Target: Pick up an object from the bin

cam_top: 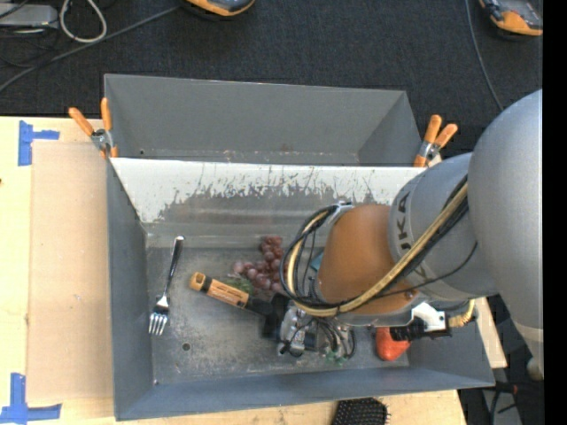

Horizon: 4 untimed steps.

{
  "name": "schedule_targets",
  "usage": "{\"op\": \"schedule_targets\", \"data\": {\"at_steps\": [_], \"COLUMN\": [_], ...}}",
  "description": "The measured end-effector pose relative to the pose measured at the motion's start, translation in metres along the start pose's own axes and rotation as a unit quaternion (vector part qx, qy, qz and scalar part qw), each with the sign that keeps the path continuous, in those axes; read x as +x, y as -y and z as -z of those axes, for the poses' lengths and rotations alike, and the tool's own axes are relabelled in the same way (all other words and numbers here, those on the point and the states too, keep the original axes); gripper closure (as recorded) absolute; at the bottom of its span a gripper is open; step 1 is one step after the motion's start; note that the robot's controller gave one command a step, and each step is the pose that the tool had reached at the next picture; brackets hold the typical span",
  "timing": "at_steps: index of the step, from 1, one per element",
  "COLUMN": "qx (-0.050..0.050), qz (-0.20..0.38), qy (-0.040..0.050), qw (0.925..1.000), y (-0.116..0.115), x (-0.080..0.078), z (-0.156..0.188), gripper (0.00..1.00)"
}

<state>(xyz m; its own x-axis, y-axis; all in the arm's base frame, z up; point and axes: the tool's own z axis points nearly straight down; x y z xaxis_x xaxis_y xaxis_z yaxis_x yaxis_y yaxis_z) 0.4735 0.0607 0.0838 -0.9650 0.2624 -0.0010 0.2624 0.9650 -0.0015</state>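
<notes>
Grey metal bin (pixel 266 395), near side: the pincer (pixel 297 335) is low over the bin floor, close to the near wall and somewhat right of centre. The wrist hardware hides its tips. It cannot be told whether the pincer is open or closed, and nothing can be seen held in it.

Just to the right of the pincer lies a small orange-red rounded object (pixel 390 347), partly covered by the arm's fittings.

Immediately left of the pincer is the black end of a tool with a yellow-brown wooden handle (pixel 220 290). The tool lies slanted on the floor, its handle pointing up and to the left. The black end runs in under the pincer; contact cannot be confirmed. This is the thing nearest the pincer.

Further left, well apart, a silver metal fork (pixel 165 292) lies flat with its tines toward the near wall.

Beyond the tool, a bunch of dark purple grapes (pixel 262 267) rests just beside the black cables (pixel 299 257) and orange wrist cover (pixel 354 255) of the arm.
</notes>
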Motion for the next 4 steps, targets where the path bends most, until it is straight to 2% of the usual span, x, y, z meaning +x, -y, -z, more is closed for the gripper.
{"op": "schedule_targets", "data": {"at_steps": [1, 2, 3, 4], "qx": [0.001, 0.002, 0.000, 0.002], "qz": [0.013, 0.001, -0.008, -0.001], "qy": [-0.0036, -0.0028, -0.0042, -0.0052], "qw": [0.9999, 1.0000, 1.0000, 1.0000], "y": [-0.011, 0.031, 0.002, 0.012], "x": [-0.007, -0.011, -0.002, -0.013], "z": [0.065, 0.117, 0.085, 0.159], "gripper": [1.00, 1.00, 1.00, 1.00]}}
